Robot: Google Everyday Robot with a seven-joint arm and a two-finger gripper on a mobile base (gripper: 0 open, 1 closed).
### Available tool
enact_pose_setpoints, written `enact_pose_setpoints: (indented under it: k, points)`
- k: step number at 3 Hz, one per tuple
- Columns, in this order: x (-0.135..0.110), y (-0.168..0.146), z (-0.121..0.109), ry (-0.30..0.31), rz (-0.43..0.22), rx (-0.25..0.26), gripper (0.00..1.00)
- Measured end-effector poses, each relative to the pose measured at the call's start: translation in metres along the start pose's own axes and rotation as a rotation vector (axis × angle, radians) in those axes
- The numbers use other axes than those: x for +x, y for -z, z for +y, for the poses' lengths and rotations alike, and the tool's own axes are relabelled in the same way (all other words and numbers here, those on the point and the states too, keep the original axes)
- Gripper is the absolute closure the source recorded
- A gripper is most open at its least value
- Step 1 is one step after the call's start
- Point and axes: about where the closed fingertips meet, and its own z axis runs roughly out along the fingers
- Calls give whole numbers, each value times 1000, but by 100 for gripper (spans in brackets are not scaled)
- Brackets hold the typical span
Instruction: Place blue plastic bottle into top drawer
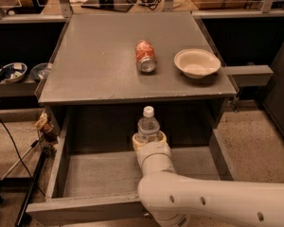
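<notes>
Your gripper (148, 140) is over the open drawer, near its back and about midway between the side walls. It is at the end of the white arm (213, 202) that reaches in from the front. The wrist covers most of it, but it is clamped on the bottle. The bottle (148, 125) stands upright just above the wrist, with its white cap on top. Its lower part is hidden, so it is not possible to say if its bottom touches the drawer floor.

The drawer (99, 174) is pulled out below the grey cabinet top (94, 65). On that top a red can (146, 56) lies on its side, and a pale bowl (197, 63) sits near it on the right. Both are well apart from the bottle.

I judge that you are at the placing step: the bottle is already inside the drawer area, and the release is what remains. The next move calls for lowering until the bottom rests on the floor. Then release the grip and lift straight up, so that the tall bottle does not tip. Mind the cabinet edge above when you pull back.
</notes>
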Motion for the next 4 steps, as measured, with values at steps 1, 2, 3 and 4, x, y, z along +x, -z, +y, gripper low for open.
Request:
enact_pose_setpoints:
  k: [1,2,3,4]
  points:
    - [3,0,9,2,13,-34,100]
    - [-2,2,14,-19,5,-98,100]
    - [4,6,34,-7,24,-172,100]
    - [5,12,43,10,10,-162,100]
